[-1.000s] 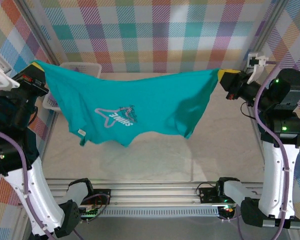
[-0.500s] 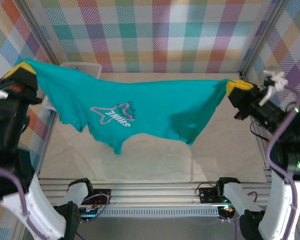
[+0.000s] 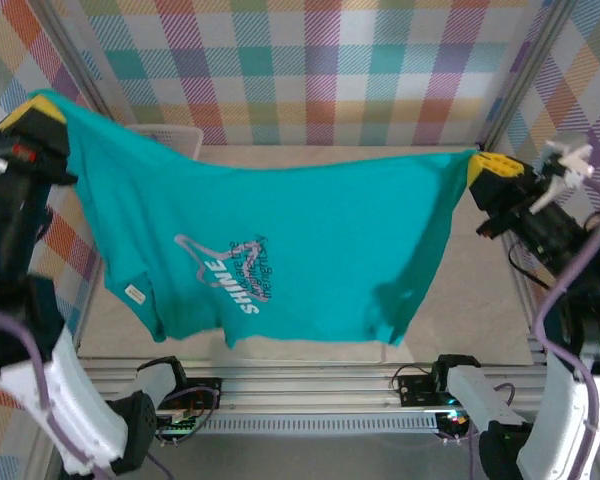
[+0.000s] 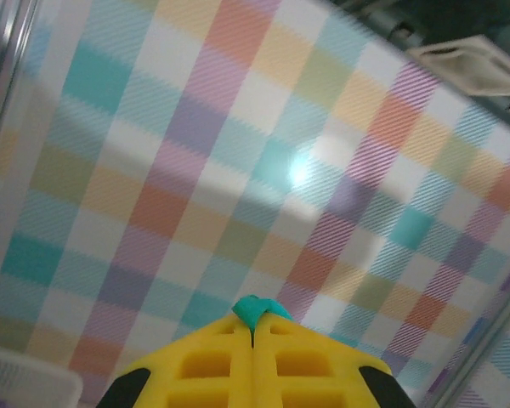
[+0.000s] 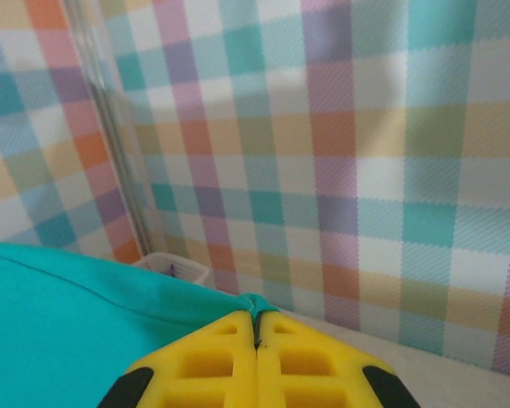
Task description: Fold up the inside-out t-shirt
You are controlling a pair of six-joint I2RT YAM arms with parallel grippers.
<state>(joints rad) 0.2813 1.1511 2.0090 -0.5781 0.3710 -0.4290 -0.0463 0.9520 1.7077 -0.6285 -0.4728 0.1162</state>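
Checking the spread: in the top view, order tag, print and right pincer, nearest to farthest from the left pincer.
1. tag, lower left of the shirt.
2. print, middle of the shirt.
3. right pincer, far right, shut on the shirt's corner.

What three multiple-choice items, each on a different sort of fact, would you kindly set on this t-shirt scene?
1. Where is the t-shirt?
A. Flat on the table
B. Hanging spread between the left gripper and the right gripper
C. Crumpled in one gripper alone

2. What colour is its fabric?
A. Teal-green
B. Lavender
C. Orange

3. How do the right gripper's jaws stand?
A. Wide open
B. Shut on the t-shirt's edge
C. Shut on nothing

Answers:
1 B: each top corner is pinched at one side, and the cloth hangs above the table.
2 A: teal-green cloth spans the top view.
3 B: in the right wrist view the yellow fingers meet, with teal cloth caught at their tips.
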